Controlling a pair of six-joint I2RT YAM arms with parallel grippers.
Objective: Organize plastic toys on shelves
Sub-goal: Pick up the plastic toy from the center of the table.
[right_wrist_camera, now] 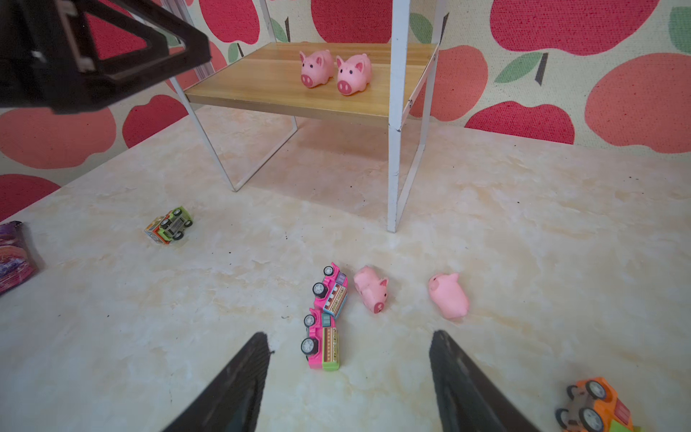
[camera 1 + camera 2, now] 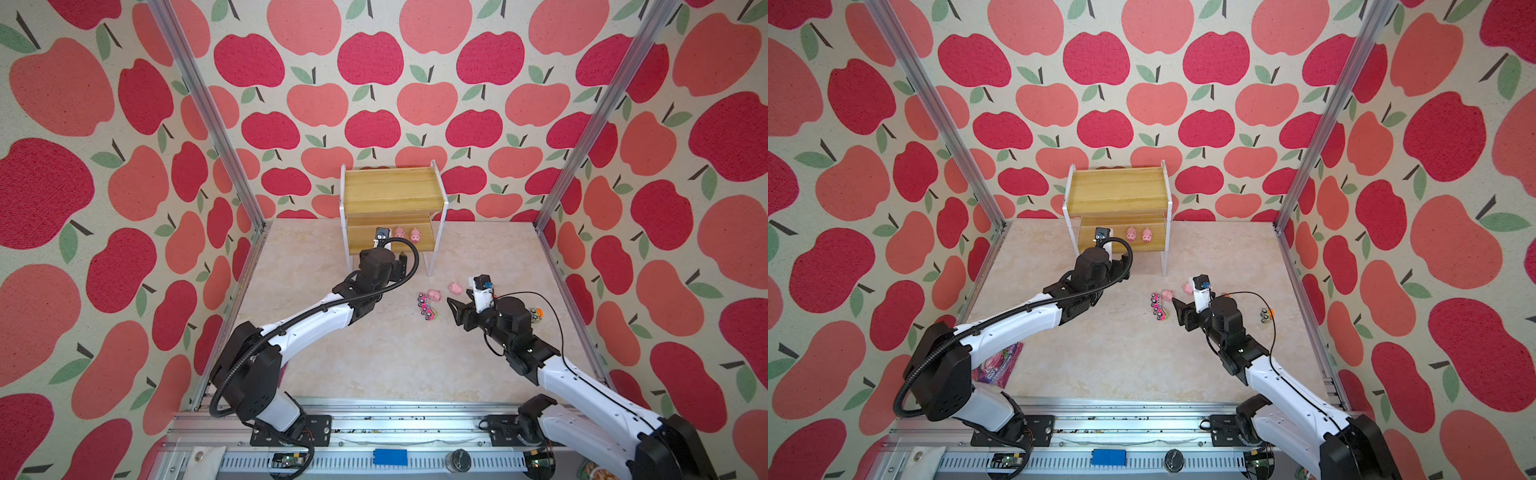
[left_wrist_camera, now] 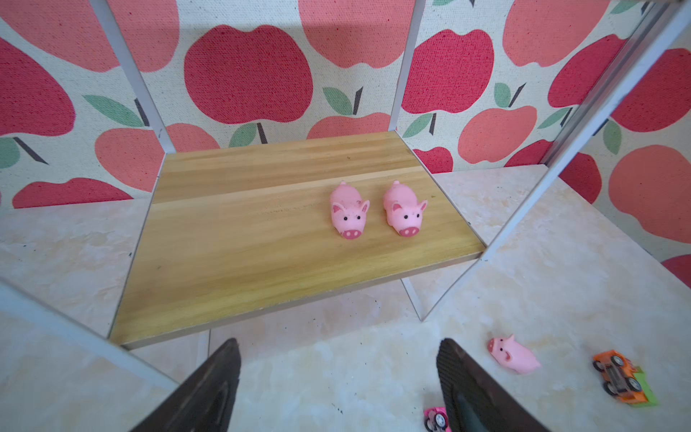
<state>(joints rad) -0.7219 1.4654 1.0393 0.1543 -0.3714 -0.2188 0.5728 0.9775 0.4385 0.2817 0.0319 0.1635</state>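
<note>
My left hand hung released and empty at the rack's 7 o'clock. Upright pigs stood side by side on its lower board, toward 3 o'clock. On the bench, tipped trucks and tipped pigs lay at 10 o'clock of my right hand, likewise released and empty.

lower board bare on its left, two pigs occupying its right, white frame legs flanking
</note>
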